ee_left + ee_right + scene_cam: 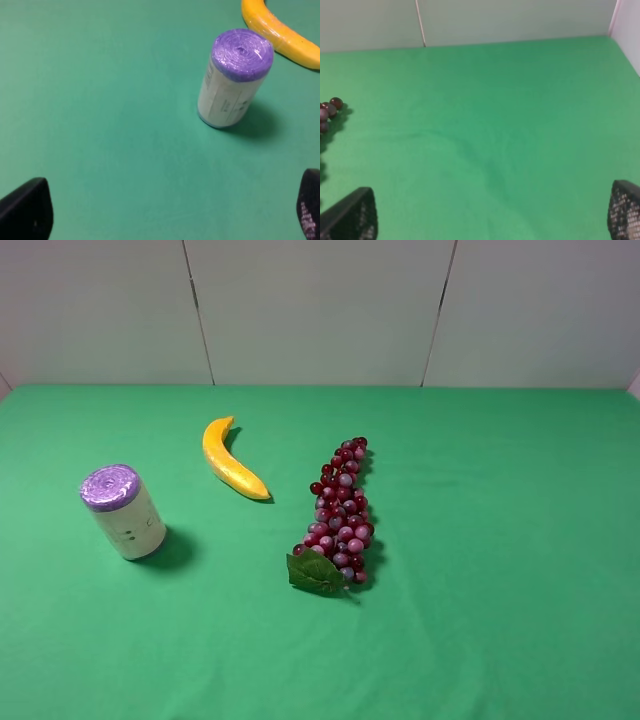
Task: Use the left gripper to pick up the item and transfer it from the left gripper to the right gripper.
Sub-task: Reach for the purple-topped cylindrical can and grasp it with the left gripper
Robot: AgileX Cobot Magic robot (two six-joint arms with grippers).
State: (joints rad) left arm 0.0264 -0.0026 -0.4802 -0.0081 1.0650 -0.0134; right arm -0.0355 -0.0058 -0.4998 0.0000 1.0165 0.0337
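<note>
The item (125, 510), a roll with a purple crinkled top and a white-cream printed label, stands upright on the green table at the left. It also shows in the left wrist view (234, 80). My left gripper (170, 212) is open and empty, its jaws wide apart, some way short of the roll. My right gripper (492, 215) is open and empty over bare green cloth. Neither gripper shows in the exterior high view.
A yellow banana (230, 460) lies behind and to the right of the roll, also in the left wrist view (280, 35). A bunch of red grapes (340, 515) with a green leaf lies at the middle. A grey wall (320, 310) backs the table.
</note>
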